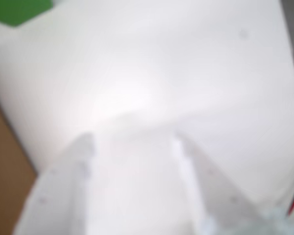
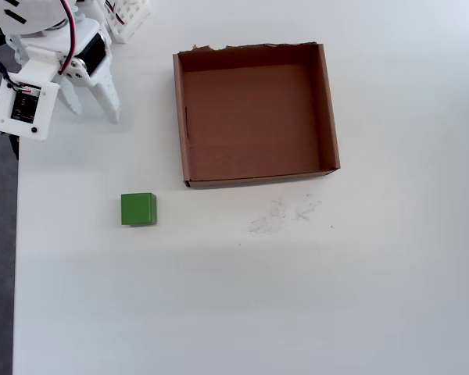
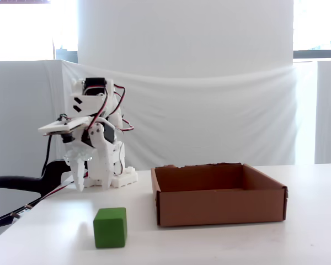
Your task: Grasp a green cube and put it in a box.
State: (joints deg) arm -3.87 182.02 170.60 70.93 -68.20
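Green cube up front, plain bright faces, sitting square on white table, box beside it, empty, ragged far edge, gripper well apart, fingers slightly parted

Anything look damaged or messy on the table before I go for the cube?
Two small things. The box has a ragged, torn top edge on its far wall in the overhead view. Faint scuffs or crumbs mark the table just below it. The cube sits square and intact.

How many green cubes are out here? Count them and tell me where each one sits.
1. The green cube sits alone on the white table, outside the box, off its lower left corner in the overhead view. The box's floor looks bare; nothing appears hidden.
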